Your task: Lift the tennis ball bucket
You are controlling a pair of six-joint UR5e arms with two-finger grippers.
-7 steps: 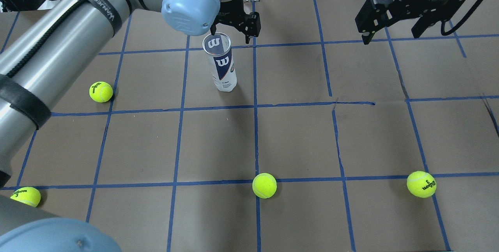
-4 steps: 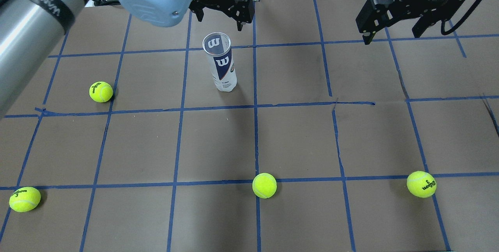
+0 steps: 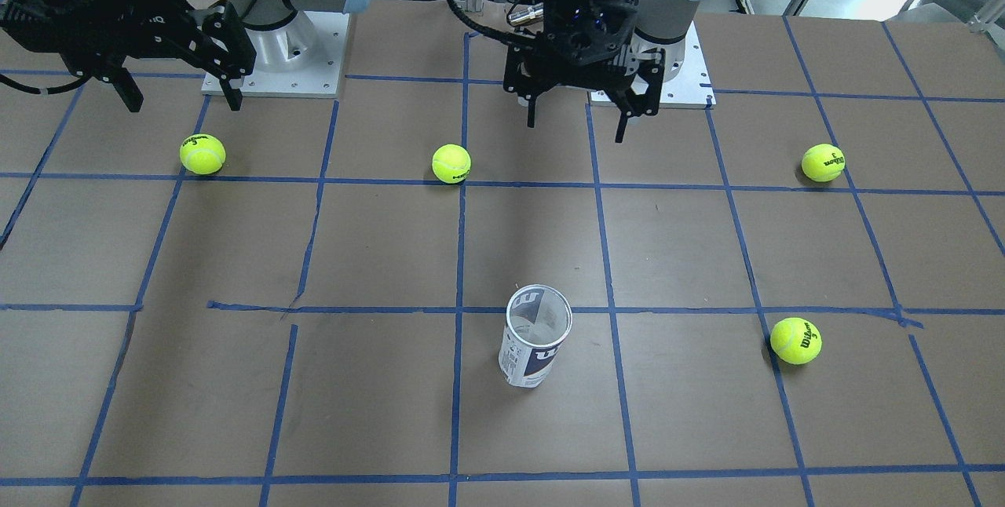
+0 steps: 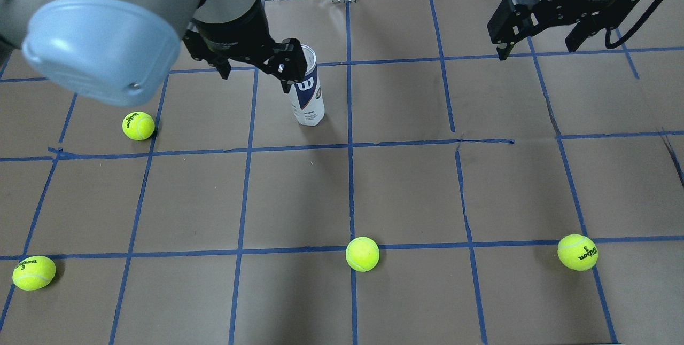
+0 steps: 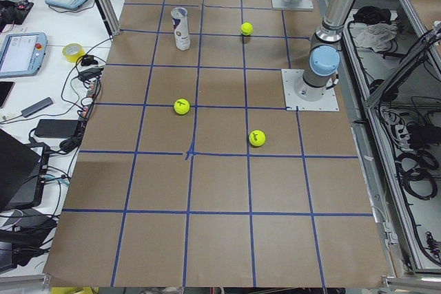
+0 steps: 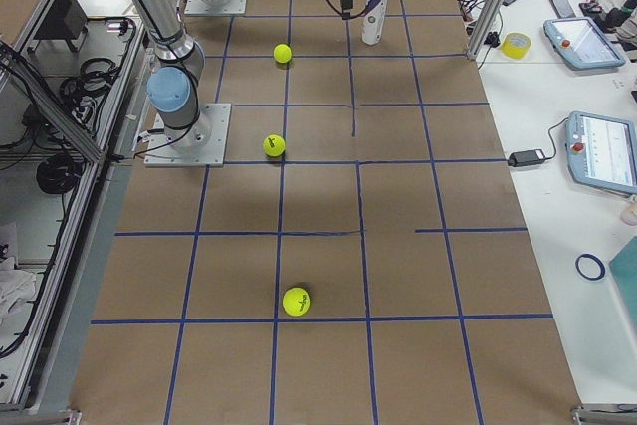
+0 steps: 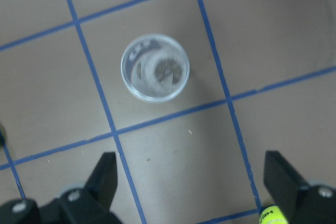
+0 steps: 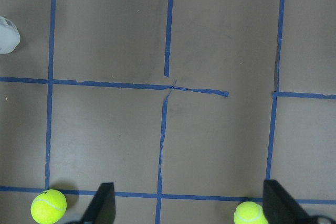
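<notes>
The tennis ball bucket is a clear can with a white and navy label. It stands upright and open-topped on the brown table, and also shows in the front view and from above in the left wrist view. My left gripper is open and empty. It hangs high above the table, on the robot's side of the can and not touching it, as the front view shows. My right gripper is open and empty, far to the right, above bare table.
Several yellow-green tennis balls lie loose on the table: one left of the can, and along the near row one at the left edge, one in the middle and one at the right. Blue tape lines grid the table.
My left arm has swung and risen, from close behind the can's top to a spot high up on the robot's side of it. The can has not moved. The right arm is still.
</notes>
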